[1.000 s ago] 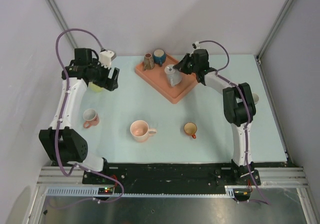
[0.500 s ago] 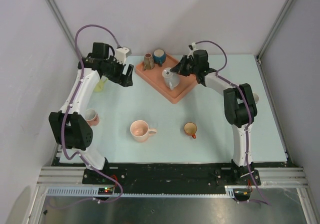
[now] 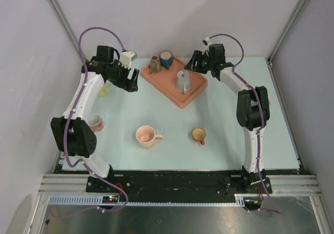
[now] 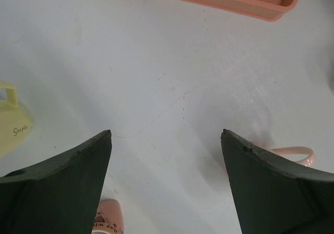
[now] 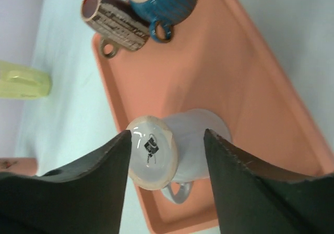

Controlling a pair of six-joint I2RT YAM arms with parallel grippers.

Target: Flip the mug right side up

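A pale grey mug [image 3: 182, 81] stands mouth down on the orange tray [image 3: 166, 88]. In the right wrist view its mug base [image 5: 152, 158] with a printed logo faces up and its handle [image 5: 176, 193] points toward the tray's near rim. My right gripper [image 3: 197, 65] hangs open just behind it, and its jaws [image 5: 167, 134] flank the mug without touching it. My left gripper [image 3: 132, 81] is open over bare table left of the tray, with nothing between its fingers [image 4: 166, 133].
A brown mug [image 3: 155, 63] and a blue mug [image 3: 166, 59] sit at the tray's far corner. On the table are a yellow mug [image 3: 106, 89], a pink mug [image 3: 95, 122], a larger pink mug [image 3: 147, 136] and a small orange cup [image 3: 199, 135].
My right gripper has opened and drawn back from the grey mug. The mug now stands on the tray. My left arm swung toward the tray, then held still.
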